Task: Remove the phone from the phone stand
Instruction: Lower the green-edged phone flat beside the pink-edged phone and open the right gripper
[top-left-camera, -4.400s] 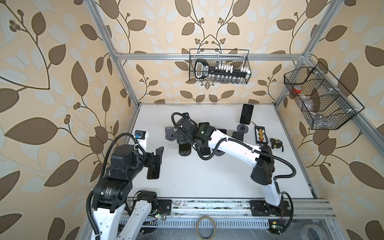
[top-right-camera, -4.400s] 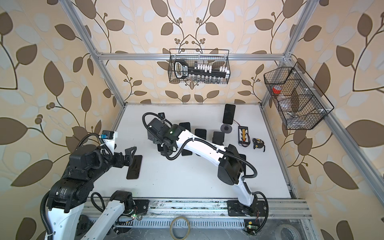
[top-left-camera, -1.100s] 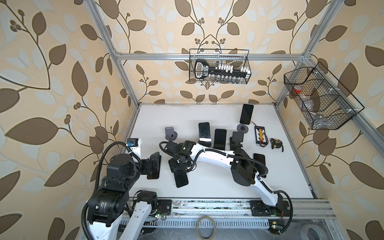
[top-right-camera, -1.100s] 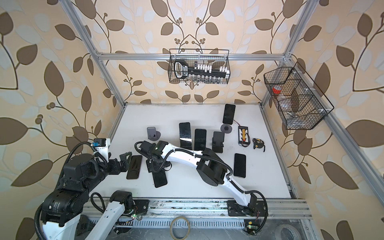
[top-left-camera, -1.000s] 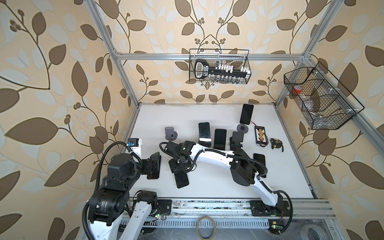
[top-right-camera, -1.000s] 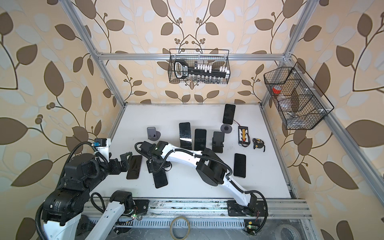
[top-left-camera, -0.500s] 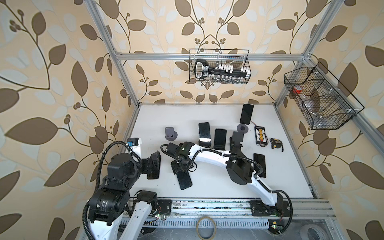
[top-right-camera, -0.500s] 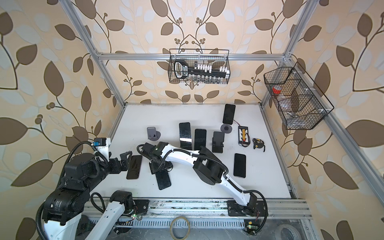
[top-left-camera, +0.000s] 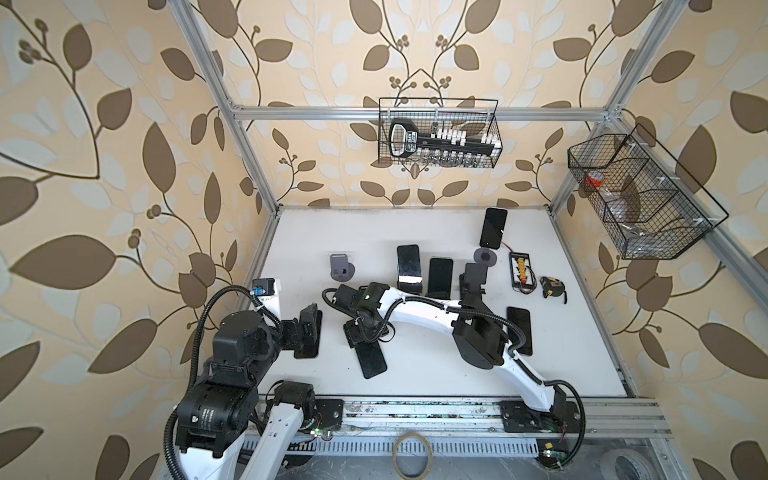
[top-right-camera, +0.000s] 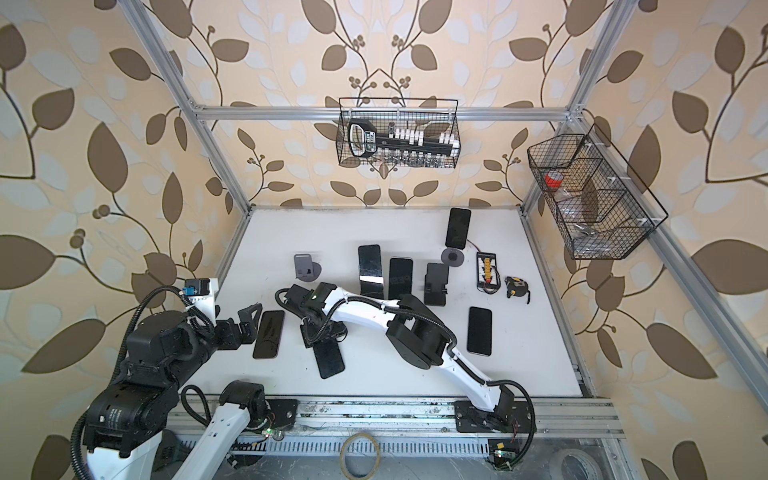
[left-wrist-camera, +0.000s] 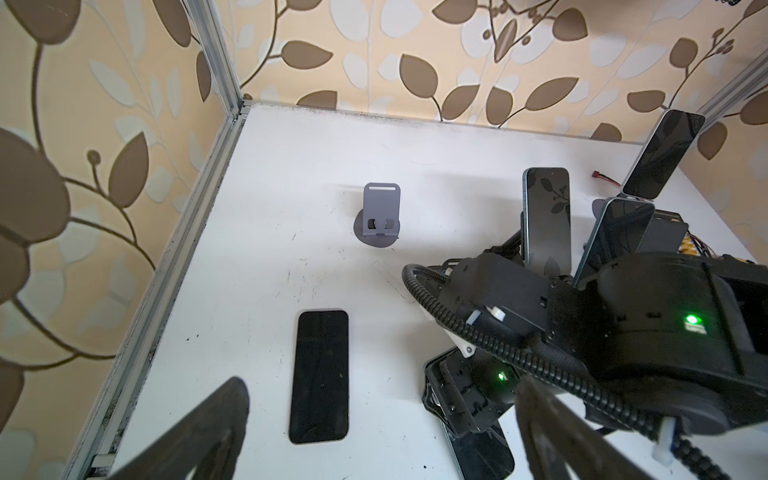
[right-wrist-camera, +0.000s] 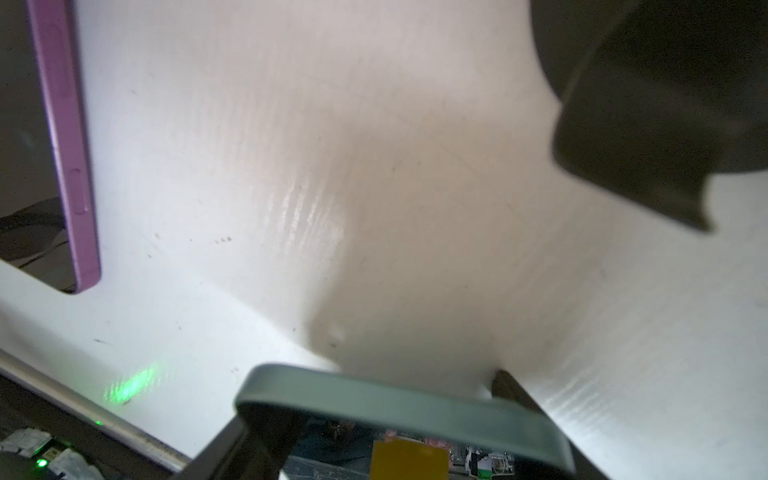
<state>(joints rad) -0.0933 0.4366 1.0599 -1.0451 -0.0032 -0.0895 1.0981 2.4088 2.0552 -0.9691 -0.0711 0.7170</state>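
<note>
Two grippers work over the white table (top-left-camera: 415, 384) in both top views. The right gripper (top-left-camera: 362, 334) reaches across the middle to the left half of the surface; its fingers are pressed against the long edges of a dark phone (top-left-camera: 372, 360), at the end nearer the back wall. The phone points toward the front rail, low and slightly askew; whether its free end touches the table cannot be determined. In the right wrist view the grey-green edge of this phone sits between the dark fingers. The phone is well apart from the grey phone stand (top-left-camera: 341, 268), which stands upright nearer the back wall.

The left gripper (top-right-camera: 250, 321) hovers near the left edge of the table; its fingers are spread wide and grip nothing. A second phone (top-right-camera: 269, 334) lies flat just beside it, screen up; the right wrist view shows its purple edge.

A third phone (top-left-camera: 409, 266) and a fourth phone (top-left-camera: 440, 274) lean upright side by side behind the right arm. A fifth phone (top-left-camera: 519, 330) lies flat to the right of that arm; a tape measure (top-left-camera: 550, 287) sits near the right edge.
</note>
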